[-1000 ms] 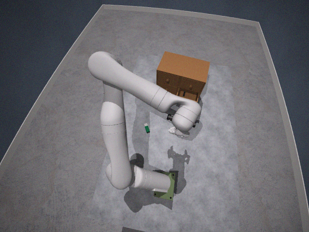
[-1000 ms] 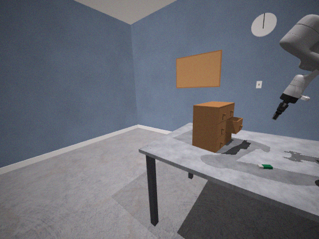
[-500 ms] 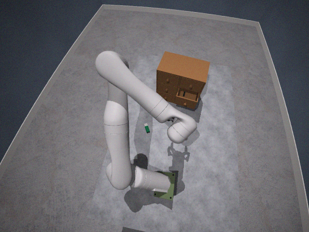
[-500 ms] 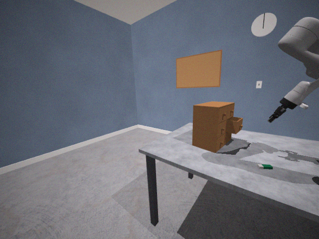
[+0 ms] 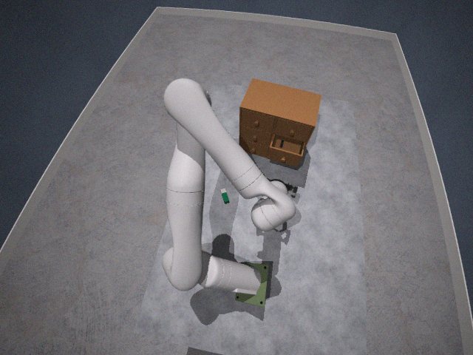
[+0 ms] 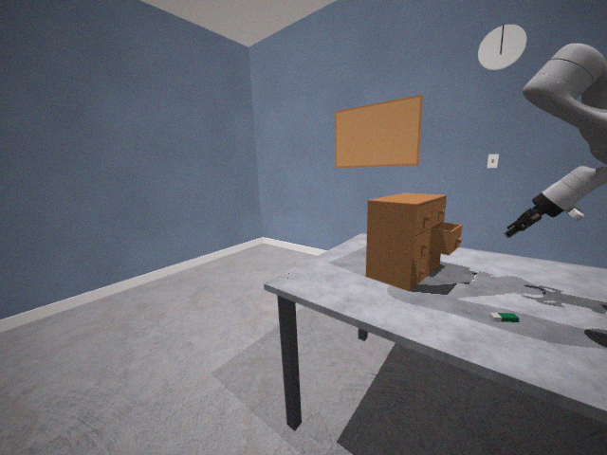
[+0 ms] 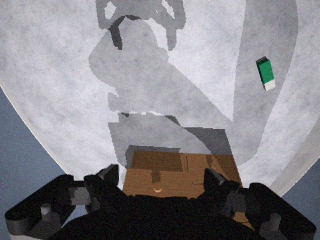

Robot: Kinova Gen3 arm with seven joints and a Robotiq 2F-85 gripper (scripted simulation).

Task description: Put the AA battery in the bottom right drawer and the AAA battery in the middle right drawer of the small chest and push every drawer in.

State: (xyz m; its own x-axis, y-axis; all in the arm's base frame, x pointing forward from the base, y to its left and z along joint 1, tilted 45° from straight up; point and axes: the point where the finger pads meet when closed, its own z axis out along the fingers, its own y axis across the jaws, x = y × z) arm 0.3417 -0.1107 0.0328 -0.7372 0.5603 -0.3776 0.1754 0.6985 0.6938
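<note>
While the chest [image 5: 281,100] [image 6: 392,235] [image 7: 220,172] stands toward the desk's far edge, its middle-right drawer [image 5: 287,150] [image 6: 450,240] [image 7: 137,181] juts out, holding a small dark battery [image 5: 281,143], presumably the AAA. The gripper [image 5: 278,180] [image 6: 508,234] [image 7: 161,176], spread wide and empty, hangs off the drawer fronts, nearer mid-desk. The AA is out of sight, perhaps already shut in bottom-right; closing the open drawer and withdrawing seem left.

You have open air between the gripper [image 5: 287,208] [image 6: 507,233] [image 7: 162,175] and the chest [image 5: 280,100] [image 6: 392,240] [image 7: 200,177]. The right middle drawer [image 5: 284,154] [image 6: 450,240] juts from its front, blocking a straight drop along that side; above the pulled-out tray, your way down into it is uncovered. The green-and-white block [image 5: 225,197] [image 6: 507,317] [image 7: 265,72] lies well apart from the chest.
</note>
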